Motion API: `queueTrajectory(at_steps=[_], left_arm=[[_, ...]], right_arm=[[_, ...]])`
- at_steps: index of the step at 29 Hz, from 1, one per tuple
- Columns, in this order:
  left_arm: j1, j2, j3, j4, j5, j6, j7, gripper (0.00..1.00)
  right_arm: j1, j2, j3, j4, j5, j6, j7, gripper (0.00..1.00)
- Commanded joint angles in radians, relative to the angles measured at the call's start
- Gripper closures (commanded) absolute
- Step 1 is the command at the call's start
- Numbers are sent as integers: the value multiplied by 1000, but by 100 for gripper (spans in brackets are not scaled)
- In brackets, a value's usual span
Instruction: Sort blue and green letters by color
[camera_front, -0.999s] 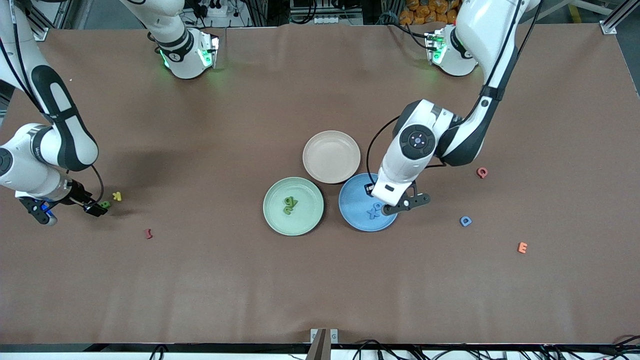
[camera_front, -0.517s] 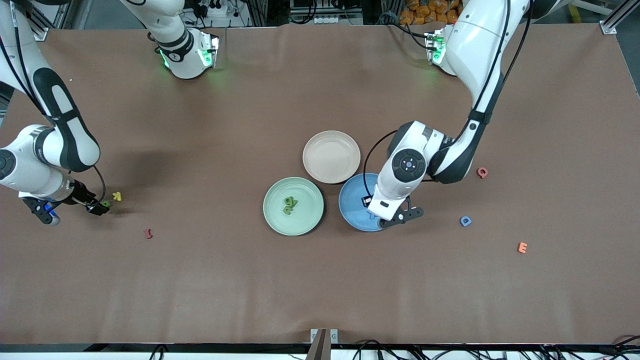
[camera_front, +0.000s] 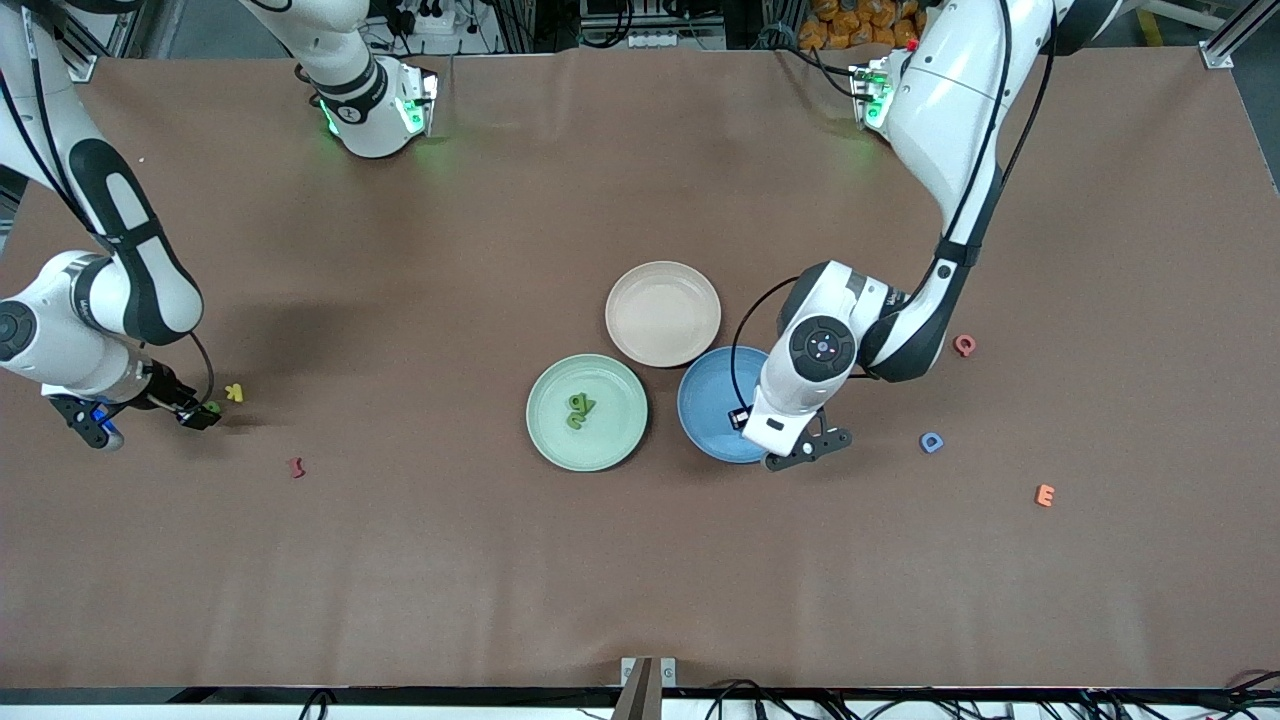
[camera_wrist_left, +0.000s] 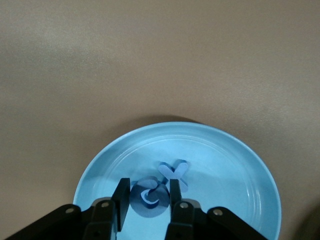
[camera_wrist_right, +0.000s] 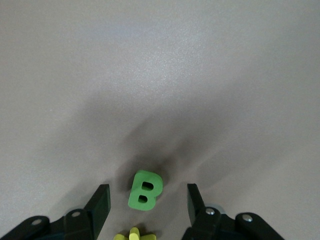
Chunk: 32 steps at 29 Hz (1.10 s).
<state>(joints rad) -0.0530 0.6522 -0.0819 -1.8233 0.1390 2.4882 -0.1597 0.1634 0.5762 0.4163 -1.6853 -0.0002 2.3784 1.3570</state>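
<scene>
Our right tool (camera_wrist_right: 145, 205) stands spread around the green B (camera_wrist_right: 145, 189) on the bench, beside the yellow letter (camera_front: 234, 393). Two green letters (camera_front: 580, 408) lie in the green plate (camera_front: 560, 440). Our left tool (camera_wrist_left: 146, 199), over the blue plate (camera_wrist_left: 240, 165), clamps a round blue letter (camera_wrist_left: 148, 199) touching the blue X (camera_wrist_left: 174, 173). The blue D (camera_front: 931, 442) waits on the bench; nothing blocks it.

I see even overhead light, soft shadows under both arms on the table (camera_front: 640, 560), no glare, wrist views crisp
</scene>
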Motion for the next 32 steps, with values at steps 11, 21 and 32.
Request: queueTrajectory(at_steps=[11, 21, 32], left_arm=[[8, -25, -2, -31, 14, 18, -17, 84], [-5, -86, -2, -21, 14, -77, -17, 85], [-79, -163, -6, -19, 11, -193, -133, 85]], right_arm=[[-67, -163, 4, -21, 2, -136, -186, 0], [-110, -239, 6, -21, 14, -252, -275, 0], [-165, -311, 6, -22, 16, -347, -412, 0]])
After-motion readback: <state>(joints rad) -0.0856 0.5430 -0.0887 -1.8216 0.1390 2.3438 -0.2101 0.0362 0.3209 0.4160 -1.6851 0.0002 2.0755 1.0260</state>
